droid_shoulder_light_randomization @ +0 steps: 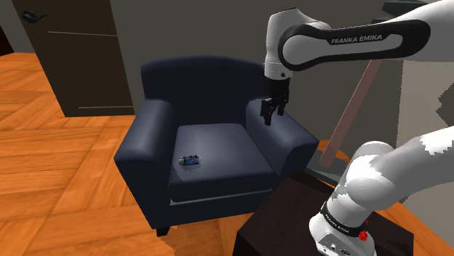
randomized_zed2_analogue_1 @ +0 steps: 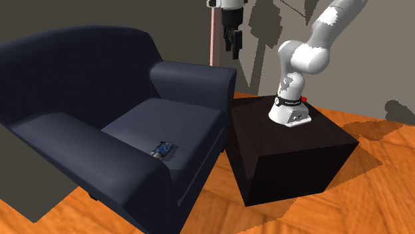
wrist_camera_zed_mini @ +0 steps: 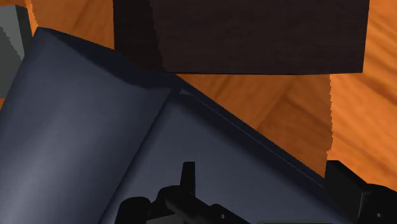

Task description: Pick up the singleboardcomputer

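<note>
Small blue computer board [droid_shoulder_light_randomization: 190,161] [randomized_zed2_analogue_1: 164,149], lying flat on the seat of a dark blue armchair [droid_shoulder_light_randomization: 211,87] [randomized_zed2_analogue_1: 66,73]. On the shoulder view's left part of the cushion, close to the chair arm on that side. Nothing touching it.

Black gripper [droid_shoulder_light_randomization: 273,113] [randomized_zed2_analogue_1: 233,41] up in the air, pointing down, over the chair arm on the shoulder view's right, the one next to the stand. Well apart from the board. In the wrist view, gripper [wrist_camera_zed_mini: 262,168] with its two fingers [wrist_camera_zed_mini: 188,173] standing far apart, holding nothing, only the dark blue seat and some floor far below between them.

Dark box stand [droid_shoulder_light_randomization: 284,218] [randomized_zed2_analogue_1: 286,153] [wrist_camera_zed_mini: 254,38] just beside the chair, on an orange wood floor [droid_shoulder_light_randomization: 51,167] [randomized_zed2_analogue_1: 346,213]. White arm rising from the top of the box and bending over toward the chair.

Behind the chair, on the shoulder view's left, a dark door [droid_shoulder_light_randomization: 80,58]. On that view's right, a pink plank [droid_shoulder_light_randomization: 349,116] [randomized_zed2_analogue_1: 213,36] leaning against the grey wall.
</note>
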